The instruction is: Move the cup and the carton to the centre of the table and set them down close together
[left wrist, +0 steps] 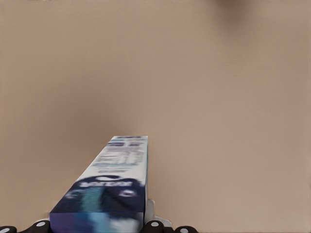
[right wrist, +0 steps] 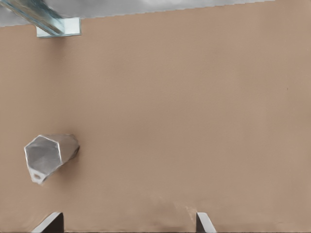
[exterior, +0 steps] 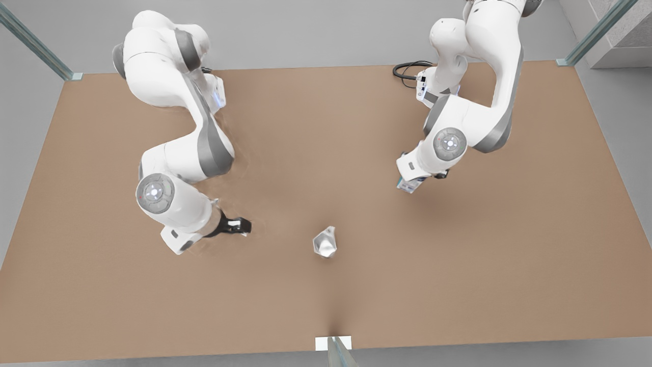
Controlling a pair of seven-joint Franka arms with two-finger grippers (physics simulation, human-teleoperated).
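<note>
Two white robot arms reach over a plain tan-brown tabletop [exterior: 458, 265], seen from above in the front view. A small white tag [exterior: 333, 343] sits at the tabletop's near edge, in the middle.

The silver-grey faceted cup [exterior: 325, 242] stands on the tabletop near the middle, a little toward the near edge. No gripper touches it. In the right wrist view the cup [right wrist: 48, 156] appears with its open mouth facing the camera and its sides tapering down to the base.

The right gripper [exterior: 238, 226] is on the arm at the front view's left. It is well above the tabletop, near the cup but apart from it, on the cup's left in that view. Its dark fingers [right wrist: 49, 223] are spread wide with nothing between them.

The left gripper [exterior: 410, 184] is on the arm at the front view's right, farther from the cup and toward the far side. It is clamped on the carton [left wrist: 109, 189], a slim box with dark blue and white printed faces. The carton juts out from the gripper over bare tabletop, and in the front view its end shows just below the wrist. I cannot tell if the carton touches the tabletop.
</note>
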